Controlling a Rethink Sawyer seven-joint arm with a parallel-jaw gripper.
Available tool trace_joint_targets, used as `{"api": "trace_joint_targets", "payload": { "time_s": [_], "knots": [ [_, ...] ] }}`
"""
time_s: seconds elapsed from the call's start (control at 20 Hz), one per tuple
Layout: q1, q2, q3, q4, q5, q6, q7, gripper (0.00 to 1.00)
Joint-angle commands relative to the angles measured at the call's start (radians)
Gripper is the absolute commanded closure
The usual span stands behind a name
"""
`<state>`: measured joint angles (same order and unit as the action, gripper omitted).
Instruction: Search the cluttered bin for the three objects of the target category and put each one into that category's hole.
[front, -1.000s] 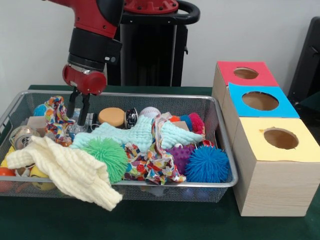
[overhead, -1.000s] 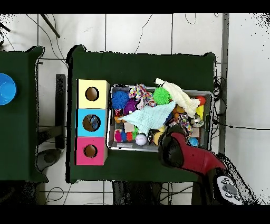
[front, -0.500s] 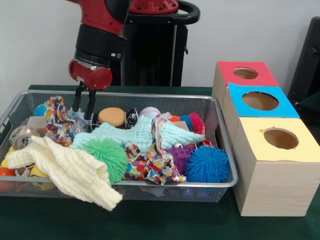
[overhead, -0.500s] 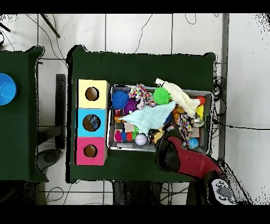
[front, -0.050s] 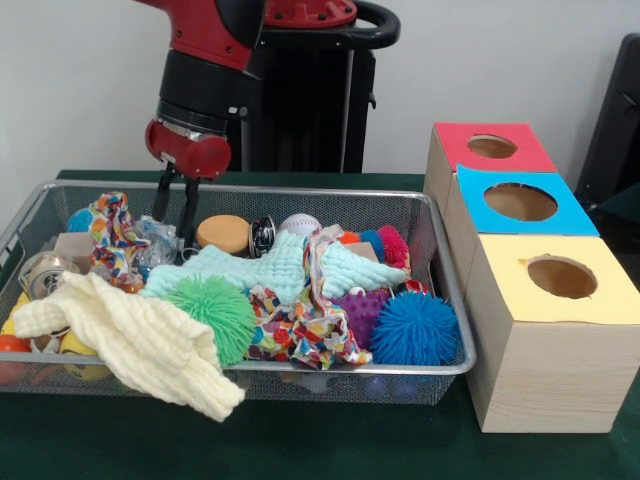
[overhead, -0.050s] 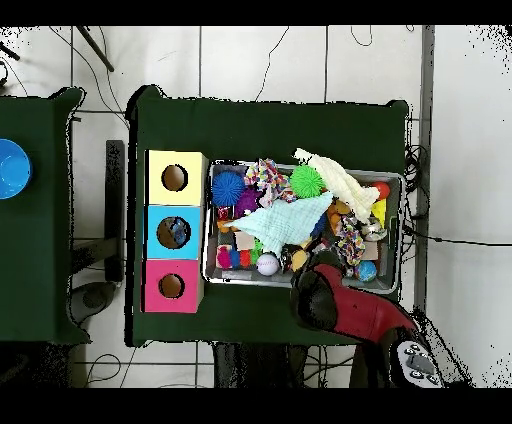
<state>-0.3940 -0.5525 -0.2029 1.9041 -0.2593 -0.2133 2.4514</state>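
I see no readable writing anywhere; my claw (front, -0.050s: 176, 214), fully spread and empty, hangs over the wire bin (front, -0.050s: 400, 212) at upper left.

Three boxes (front, -0.050s: 545, 300), one bin (front, -0.050s: 440, 250)

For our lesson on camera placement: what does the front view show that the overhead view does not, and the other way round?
Only the front view clearly shows the gripper's open fingers, over the far side of the wire bin, and the boxes' wooden sides. Only the overhead view shows the tiled floor, a second table with a blue bowl, and something lying inside the blue box's hole. Both show the bin's clutter, such as the mint cloth and blue spiky ball, and the three coloured lids.
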Motion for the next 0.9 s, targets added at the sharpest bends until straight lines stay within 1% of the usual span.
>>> {"api": "trace_joint_targets", "payload": {
  "time_s": [0.05,0.25,0.5,0.9],
  "knots": [
    [-0.042,0.079,0.053,0.043,0.032,-0.142,0.183,0.00],
    [-0.066,0.085,0.060,0.042,0.017,-0.150,0.167,0.00],
    [-0.077,0.092,0.048,0.048,0.011,-0.174,0.156,0.00],
    [-0.135,0.092,0.077,0.036,-0.037,-0.165,0.126,0.00]
  ]
}}
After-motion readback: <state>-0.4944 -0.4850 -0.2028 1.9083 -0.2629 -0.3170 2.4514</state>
